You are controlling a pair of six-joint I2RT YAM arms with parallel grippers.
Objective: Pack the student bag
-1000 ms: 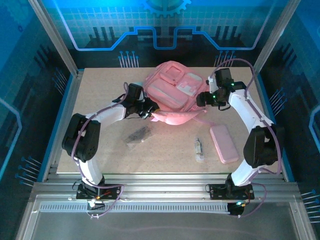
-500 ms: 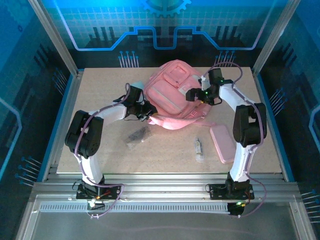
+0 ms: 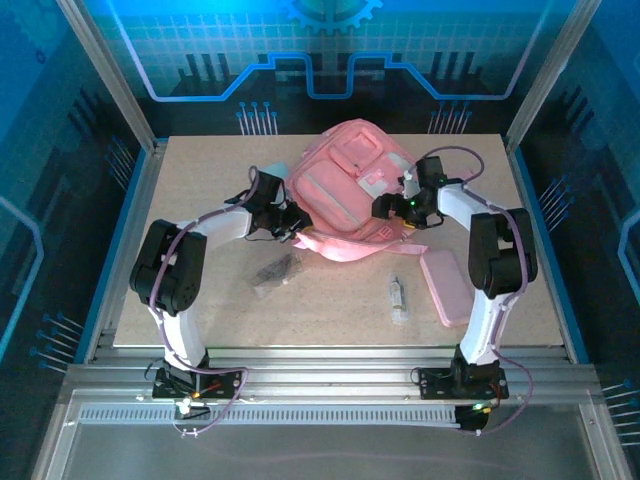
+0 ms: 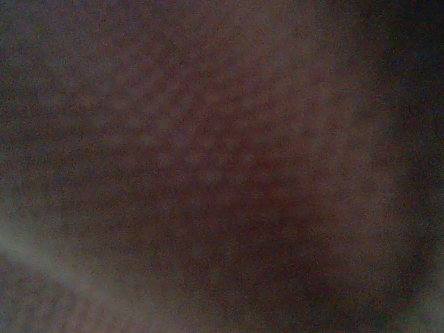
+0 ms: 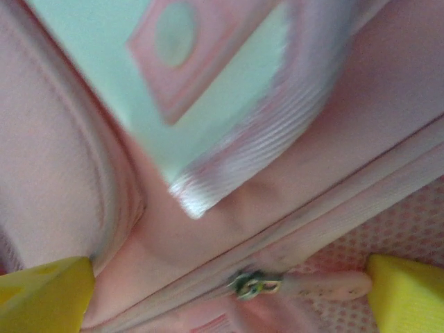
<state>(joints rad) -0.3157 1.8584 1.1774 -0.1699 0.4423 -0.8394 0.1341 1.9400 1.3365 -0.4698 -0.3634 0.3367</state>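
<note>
Right claw (image 5: 223, 295), spread wider, has moved onto the student bag (image 5: 83, 173).

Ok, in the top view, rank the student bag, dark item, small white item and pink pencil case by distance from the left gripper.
1. student bag, at the left gripper.
2. dark item, just nearer the arm bases.
3. small white item, right of centre.
4. pink pencil case, farthest right.

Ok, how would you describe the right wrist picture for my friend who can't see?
Very close view of the pink student bag: a metal zipper pull sits low in the middle, between the two yellow fingertips of the right gripper, spread wide at the bottom corners. Above is a whitish patch with a pink square.
</note>
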